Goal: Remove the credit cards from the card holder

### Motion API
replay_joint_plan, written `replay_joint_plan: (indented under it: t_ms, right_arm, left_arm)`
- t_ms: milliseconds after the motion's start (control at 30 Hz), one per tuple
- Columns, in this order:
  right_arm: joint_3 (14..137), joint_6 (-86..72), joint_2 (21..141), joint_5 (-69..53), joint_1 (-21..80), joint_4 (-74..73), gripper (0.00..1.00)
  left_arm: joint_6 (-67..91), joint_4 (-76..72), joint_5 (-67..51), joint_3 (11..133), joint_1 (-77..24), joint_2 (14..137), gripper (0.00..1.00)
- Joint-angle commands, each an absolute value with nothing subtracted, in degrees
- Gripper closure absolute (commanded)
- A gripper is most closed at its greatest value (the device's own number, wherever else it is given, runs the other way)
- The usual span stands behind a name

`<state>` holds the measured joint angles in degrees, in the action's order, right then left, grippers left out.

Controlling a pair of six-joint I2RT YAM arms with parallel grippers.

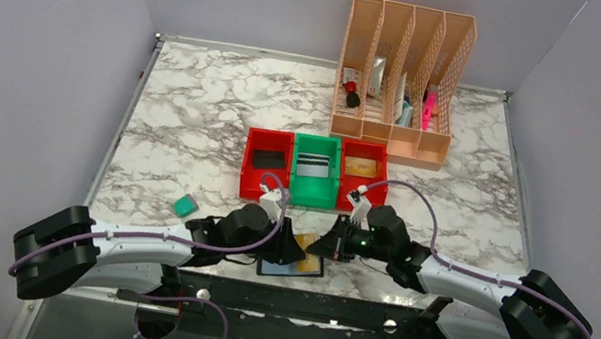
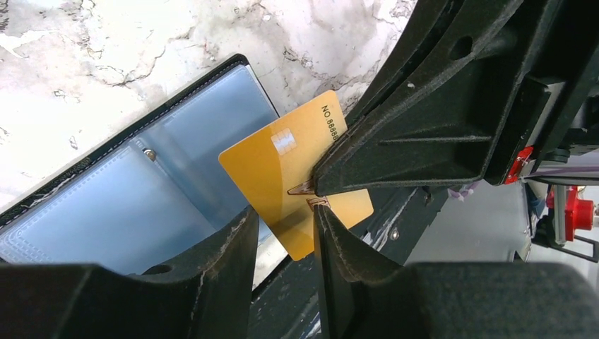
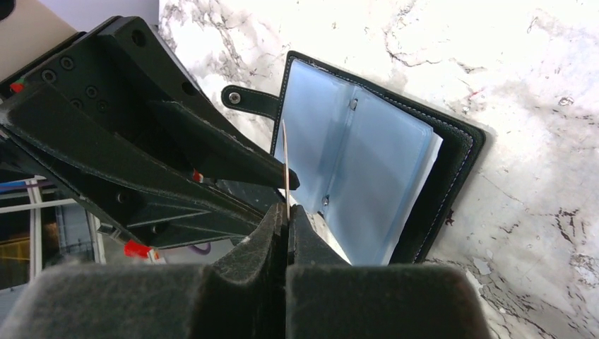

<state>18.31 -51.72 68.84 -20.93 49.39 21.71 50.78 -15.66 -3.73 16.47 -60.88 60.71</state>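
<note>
The black card holder (image 1: 274, 269) lies open at the table's near edge, its blue-grey pockets (image 2: 141, 198) facing up and its strap tab (image 3: 247, 100) pointing left. A gold credit card (image 2: 282, 159) stands clear of the pockets. My right gripper (image 3: 287, 212) is shut on this card, which shows edge-on (image 3: 284, 152) in the right wrist view. My left gripper (image 2: 282, 222) is open, one finger on each side of the card's lower corner. Its right fingertip (image 2: 321, 215) sits against the card beside the right gripper's fingers (image 2: 395, 141). From above, both grippers (image 1: 294, 248) (image 1: 319, 246) meet over the holder.
Beyond the grippers stand a red bin (image 1: 266, 163), a green bin (image 1: 315, 170) with cards in it, and another red bin (image 1: 362, 166). A peach file organizer (image 1: 402, 75) stands at the back. A small teal object (image 1: 185, 204) lies to the left.
</note>
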Motion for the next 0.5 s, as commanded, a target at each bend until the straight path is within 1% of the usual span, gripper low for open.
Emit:
replay_joint_plan:
  t_ms: [0,67,167,300,467]
  right_arm:
    - [19.82,-50.64,69.17,-19.49,49.37,19.02,0.99]
    - [20.09,-50.11,68.4,-18.43,49.34,18.02,0.99]
    - [22.29,-47.17,66.22,-14.42,49.35,11.91,0.99]
    - [28.53,-39.28,62.5,-2.81,49.32,-1.98,0.99]
    - [34.12,-28.04,57.71,9.88,49.34,-10.54,0.99]
  left_arm:
    - [51.23,-19.61,-5.29,17.05,-61.26,60.98,0.64]
    - [51.19,-19.6,-5.29,16.9,-61.25,61.04,0.64]
    - [50.88,-17.22,-4.29,17.05,-61.27,60.53,0.62]
    - [48.88,-4.37,2.1,20.17,-61.26,58.65,0.56]
    - [47.75,5.26,7.39,20.81,-61.19,52.87,0.49]
